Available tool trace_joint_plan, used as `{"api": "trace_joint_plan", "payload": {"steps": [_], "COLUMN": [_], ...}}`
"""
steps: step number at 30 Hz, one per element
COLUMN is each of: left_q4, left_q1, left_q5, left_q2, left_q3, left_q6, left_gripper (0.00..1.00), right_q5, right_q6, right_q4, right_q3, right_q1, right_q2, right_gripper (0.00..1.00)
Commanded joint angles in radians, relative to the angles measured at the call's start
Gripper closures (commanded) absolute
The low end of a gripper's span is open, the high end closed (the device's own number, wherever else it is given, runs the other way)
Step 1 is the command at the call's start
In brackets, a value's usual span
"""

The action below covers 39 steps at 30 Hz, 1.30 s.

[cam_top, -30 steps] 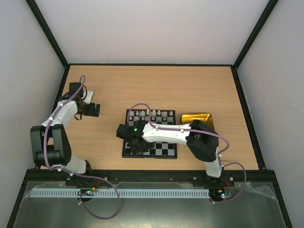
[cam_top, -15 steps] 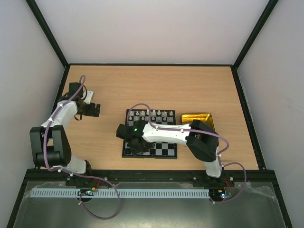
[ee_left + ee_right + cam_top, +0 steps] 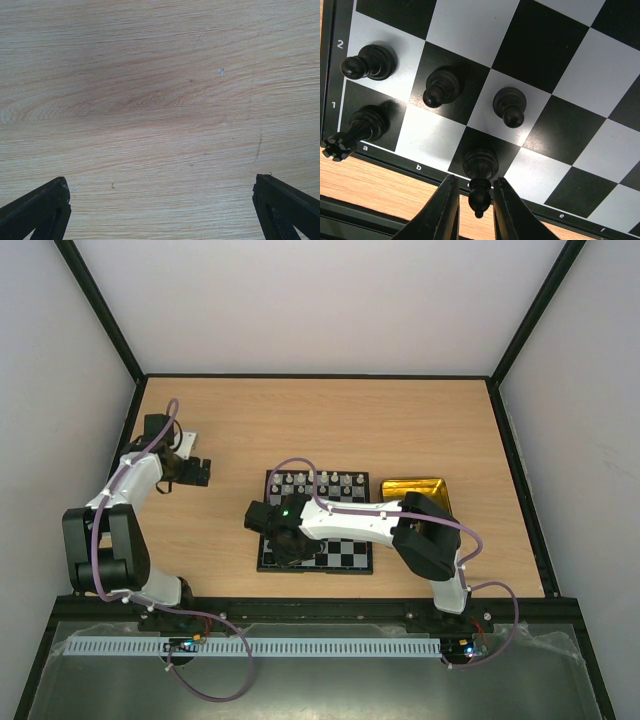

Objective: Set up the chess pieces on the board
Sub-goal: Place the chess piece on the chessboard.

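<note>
The board [image 3: 350, 552] lies in the middle of the wooden surface [image 3: 400, 430]. A shiny gold tray [image 3: 415, 486] sits just beside its far right corner. The right arm crosses over part of that tray, and from above I can't make out whether anything is in it.

On the board, the white pieces [image 3: 318, 480] line the far edge in two rows. The black ones are gathered at the near left corner, under the right arm.

Close up from the right wrist:
- A black rook [image 3: 362, 129] stands on the corner square marked a and 1.
- A black pawn [image 3: 370, 61] stands on the square beside the rook, in the row marked 2.
- Two more pawns [image 3: 442, 85] [image 3: 510, 104] continue that same row.
- A black bishop [image 3: 480, 167] stands upright on a dark square in the edge row.

The right fingers [image 3: 445, 210] sit on either side of the bishop's head and are only slightly parted. A sliver of daylight shows on each side, so they hold nothing and the bishop rests on its own base.

The left arm is well apart, near the left edge of the surface. The left fingers [image 3: 40, 210] are spread wide over bare wood with nothing between them.
</note>
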Motion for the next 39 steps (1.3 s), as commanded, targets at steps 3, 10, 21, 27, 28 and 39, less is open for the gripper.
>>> {"api": "trace_joint_plan", "payload": {"steps": [3, 10, 21, 27, 28, 39], "left_q4": [-0.014, -0.016, -0.022, -0.022, -0.024, -0.034], "left_q1": [0.008, 0.008, 0.008, 0.008, 0.008, 0.008], "left_q5": [0.011, 0.012, 0.010, 0.011, 0.011, 0.013], "left_q2": [-0.022, -0.021, -0.022, -0.019, -0.018, -0.010], "left_q3": [-0.007, -0.001, 0.004, 0.008, 0.010, 0.034], "left_q6": [0.007, 0.005, 0.008, 0.009, 0.008, 0.008], "left_gripper": [0.01, 0.01, 0.01, 0.01, 0.01, 0.01], "right_q5": [0.006, 0.012, 0.055, 0.082, 0.088, 0.170], "right_q6": [-0.005, -0.015, -0.032, -0.040, -0.041, -0.023], "right_q4": [-0.004, -0.019, -0.098, -0.148, -0.156, -0.235], "right_q3": [-0.006, 0.014, 0.106, 0.135, 0.135, 0.065], "right_q1": [0.008, 0.007, 0.007, 0.006, 0.005, -0.245], "right_q2": [0.005, 0.000, -0.002, -0.028, -0.032, -0.302], "right_gripper": [0.81, 0.77, 0.77, 0.77, 0.77, 0.77]}}
